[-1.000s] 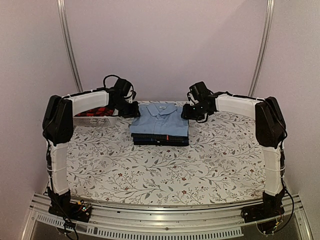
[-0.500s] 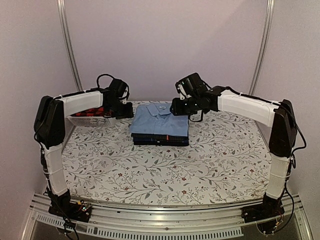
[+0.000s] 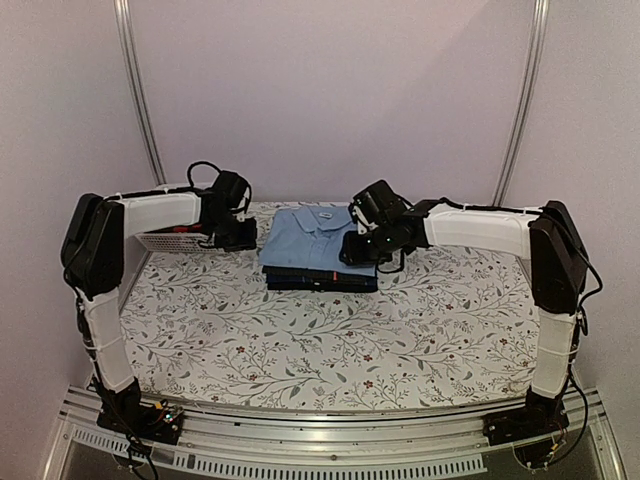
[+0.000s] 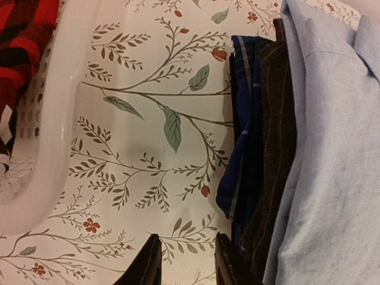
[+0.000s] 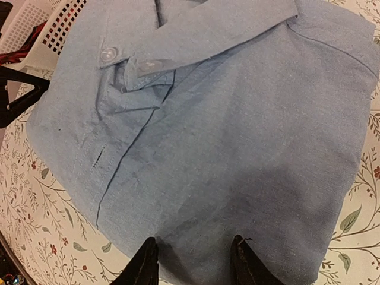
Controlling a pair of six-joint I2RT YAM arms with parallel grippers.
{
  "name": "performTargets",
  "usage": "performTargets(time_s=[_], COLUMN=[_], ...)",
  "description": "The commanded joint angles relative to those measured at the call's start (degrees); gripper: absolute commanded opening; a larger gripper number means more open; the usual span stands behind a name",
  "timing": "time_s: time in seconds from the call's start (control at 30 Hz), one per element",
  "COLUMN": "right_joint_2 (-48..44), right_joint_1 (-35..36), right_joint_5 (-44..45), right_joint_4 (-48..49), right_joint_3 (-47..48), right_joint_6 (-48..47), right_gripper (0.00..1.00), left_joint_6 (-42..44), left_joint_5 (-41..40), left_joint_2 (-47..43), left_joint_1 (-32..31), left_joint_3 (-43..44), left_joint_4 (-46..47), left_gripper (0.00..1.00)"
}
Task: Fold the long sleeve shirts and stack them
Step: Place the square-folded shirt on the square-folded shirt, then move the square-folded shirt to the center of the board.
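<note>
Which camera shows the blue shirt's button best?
The right wrist view: the button shows big and clear. The top view shows the light blue shirt whole, button too small. The left wrist view shows only its edge.

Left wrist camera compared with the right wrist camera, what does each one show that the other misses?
Left wrist only: the dark pinstriped shirt and the navy shirt, edge-on beneath the top one. Right wrist only: the top shirt's collar and button from above. Both: the light blue shirt, the floral tablecloth, the white basket, and the left fingers or right fingers, apart.
</note>
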Motion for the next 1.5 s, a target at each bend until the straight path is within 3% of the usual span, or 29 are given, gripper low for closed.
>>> performTargets(time_s=[0.0, 0.43, 0.87, 1.07, 1.23, 1.47], right_joint_2=[-2.79, -17.08, -21.59, -20.33, -15.93, -3.38], right_joint_1=[-0.07, -0.04, -0.02, 0.05, 0.64, 3.78], right_joint_5=[-0.61, 5.09, 5.31, 2.01, -4.02, -7.13], right_joint_4=[1.44, 2.28, 2.45, 3.51, 6.79, 6.96], right_joint_3=[-0.23, -5.64, -10.3, -10.9, -9.2, 0.73], right_joint_6=[0.73, 0.64, 0.76, 1.12, -0.64, -5.44], right_gripper=[0.43, 0.78, 0.81, 0.84, 0.9, 0.91], left_joint_6=[-1.0, -4.61, -7.8, -7.36, -7.36, -6.94], left_joint_5=[1.16, 2.45, 9.64, 13.5, 10.84, 7.73], left_joint_2=[2.8, 13.46, 24.19, 28.3, 23.87, 6.51], left_joint_1=[0.32, -3.46, -13.42, -15.1, -12.45, -5.14], left_joint_3=[1.36, 8.09, 26.28, 36.27, 32.77, 9.21], left_joint_4=[2.3, 1.96, 1.05, -0.51, -2.98, 2.64], left_gripper=[0.31, 0.3, 0.29, 0.31, 0.32, 0.33])
